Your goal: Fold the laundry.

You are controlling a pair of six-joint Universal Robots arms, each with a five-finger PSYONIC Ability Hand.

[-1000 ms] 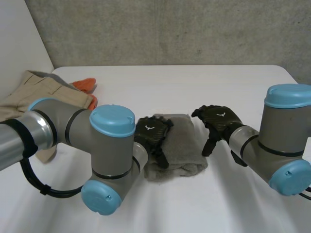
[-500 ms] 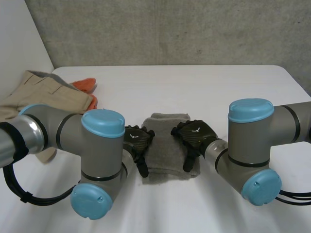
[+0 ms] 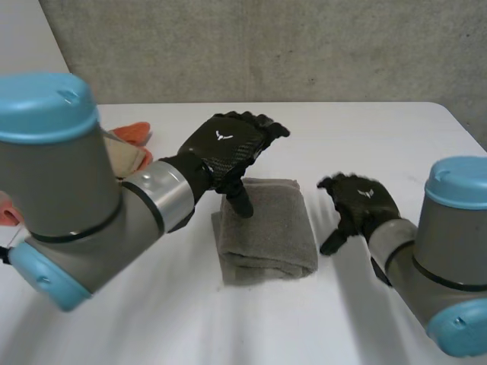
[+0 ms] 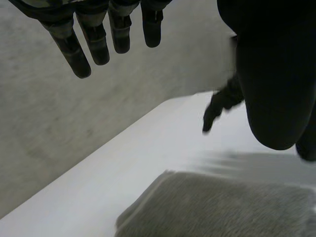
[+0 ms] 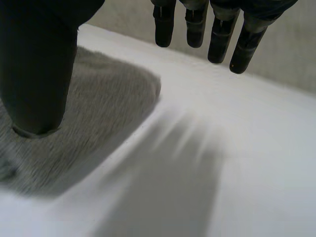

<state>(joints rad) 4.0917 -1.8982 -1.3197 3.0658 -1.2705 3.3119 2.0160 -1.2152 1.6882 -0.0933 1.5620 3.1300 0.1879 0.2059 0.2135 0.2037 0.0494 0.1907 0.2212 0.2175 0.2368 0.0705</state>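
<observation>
A grey towel (image 3: 266, 228) lay flat near the middle of the white table (image 3: 365, 137), folded into a thick rectangle with its layers showing at the end toward the near edge. Toward the table's left edge, a crumpled orange cloth (image 3: 131, 134) lay against a tan garment (image 3: 126, 157).

Folded grey towel (image 3: 268, 228): soft cloth, short fuzzy nap, matt.
Desk (image 3: 380, 137): white, smooth, matt.
Left hand (image 3: 224, 148) and right hand (image 3: 361, 204): black, fine woven pattern on the back, slight sheen.
Arm cap (image 3: 46, 106): light-blue plastic, smooth.
Wall (image 3: 266, 46): grey concrete, rough, pitted.
Orange cloth (image 3: 131, 134): matt fabric.
</observation>
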